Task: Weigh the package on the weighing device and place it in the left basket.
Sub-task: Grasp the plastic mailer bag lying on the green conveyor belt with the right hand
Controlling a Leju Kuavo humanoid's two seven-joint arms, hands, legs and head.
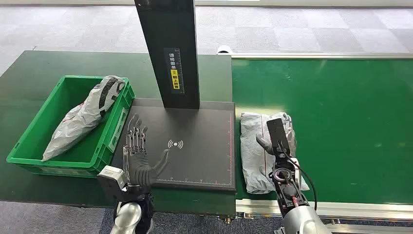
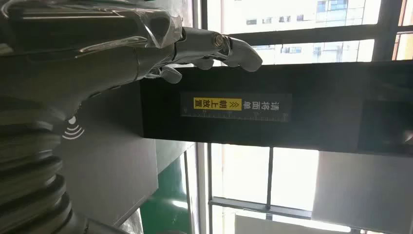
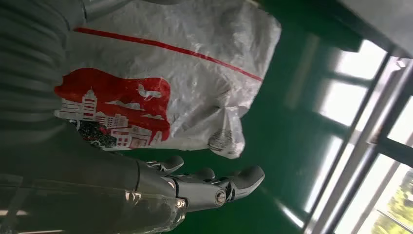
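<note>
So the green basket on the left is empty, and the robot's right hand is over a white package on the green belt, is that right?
Not quite. The green basket is not empty: the head view shows a grey-white bag already lying in it. The rest holds: the right hand is over the white package on the green belt.

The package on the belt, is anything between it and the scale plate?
Nothing visible. The package lies on the green belt right beside the scale plate, whose surface is bare; the right hand hovers over the package.
</note>
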